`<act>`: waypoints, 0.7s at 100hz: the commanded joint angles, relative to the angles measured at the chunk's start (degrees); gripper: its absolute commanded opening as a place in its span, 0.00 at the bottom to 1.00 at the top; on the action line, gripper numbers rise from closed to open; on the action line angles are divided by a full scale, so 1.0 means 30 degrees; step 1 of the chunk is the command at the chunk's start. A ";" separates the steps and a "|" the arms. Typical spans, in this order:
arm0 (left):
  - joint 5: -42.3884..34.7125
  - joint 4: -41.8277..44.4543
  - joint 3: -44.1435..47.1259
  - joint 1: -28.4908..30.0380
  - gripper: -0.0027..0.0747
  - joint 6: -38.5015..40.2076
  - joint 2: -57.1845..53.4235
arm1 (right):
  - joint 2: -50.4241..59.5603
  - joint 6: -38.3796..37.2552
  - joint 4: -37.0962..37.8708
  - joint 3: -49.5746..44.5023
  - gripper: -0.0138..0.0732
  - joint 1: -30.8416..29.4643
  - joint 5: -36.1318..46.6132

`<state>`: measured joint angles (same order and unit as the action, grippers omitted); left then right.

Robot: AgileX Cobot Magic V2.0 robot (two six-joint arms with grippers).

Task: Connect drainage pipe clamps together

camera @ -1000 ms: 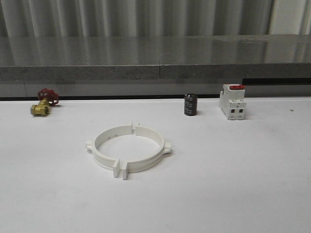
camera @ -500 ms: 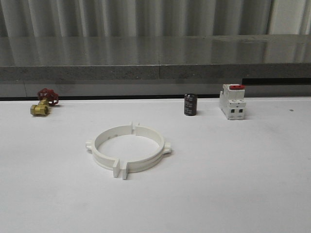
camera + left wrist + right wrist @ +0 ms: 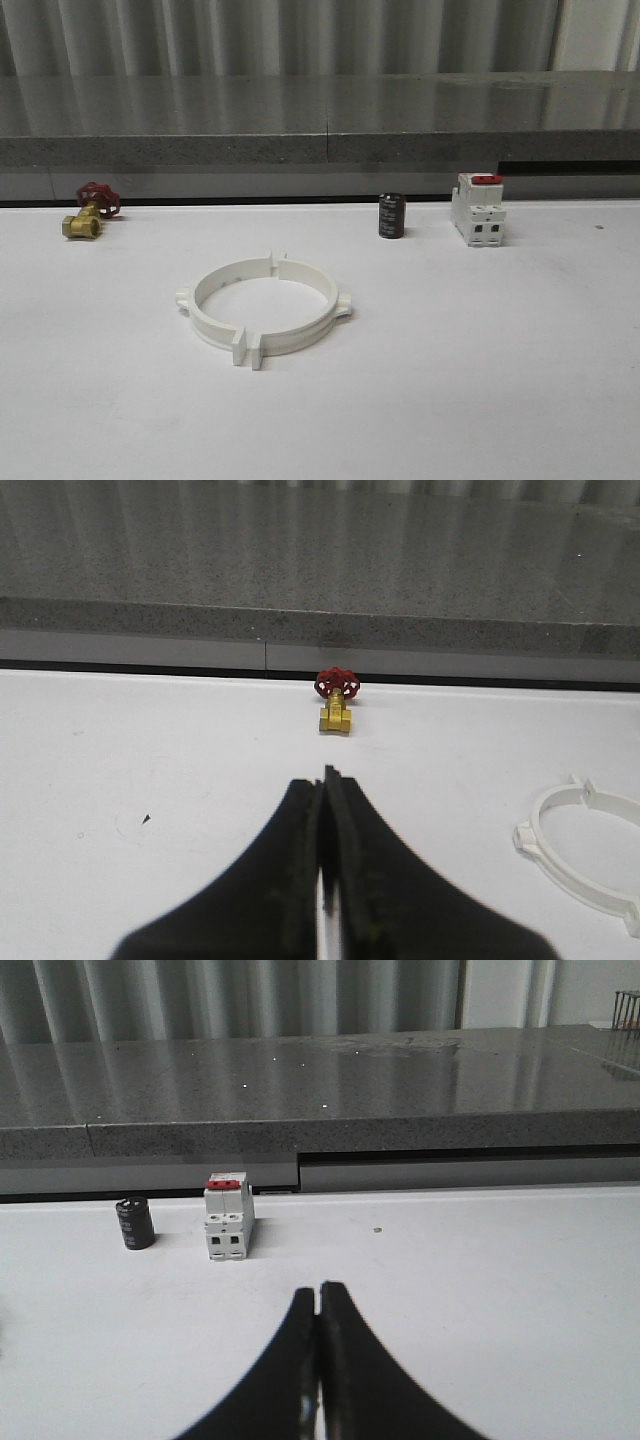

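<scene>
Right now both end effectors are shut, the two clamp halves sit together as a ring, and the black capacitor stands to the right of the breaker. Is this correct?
Not quite. In the front view the black capacitor stands left of the breaker, not right. The rest holds: left end effector and right end effector are shut, and the clamp halves form a ring.

pipe clamp halves point(image 3: 262, 312): 2 | valve point(image 3: 88, 212): 1 | capacitor point(image 3: 391, 216): 1 | breaker point(image 3: 478, 210): 1 | grippers: 2
</scene>
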<state>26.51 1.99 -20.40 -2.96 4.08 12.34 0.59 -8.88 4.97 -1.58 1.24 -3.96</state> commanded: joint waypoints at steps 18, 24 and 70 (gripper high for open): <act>-0.3019 -0.0001 0.1796 0.0011 0.01 -0.0020 -0.1216 | 0.0364 0.0059 -0.0034 0.0321 0.08 -0.0088 0.1533; -0.3701 0.0335 0.2520 0.0011 0.01 -0.0020 -0.1895 | 0.0364 0.0059 -0.0034 0.0321 0.08 -0.0088 0.1533; -0.7475 0.0370 0.7690 0.0011 0.01 -0.0959 -0.4713 | 0.0344 0.0059 -0.0034 0.0321 0.08 -0.0088 0.1551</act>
<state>9.04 3.06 0.08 -2.96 2.36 -0.28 0.59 -8.99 4.97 -1.58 1.24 -3.96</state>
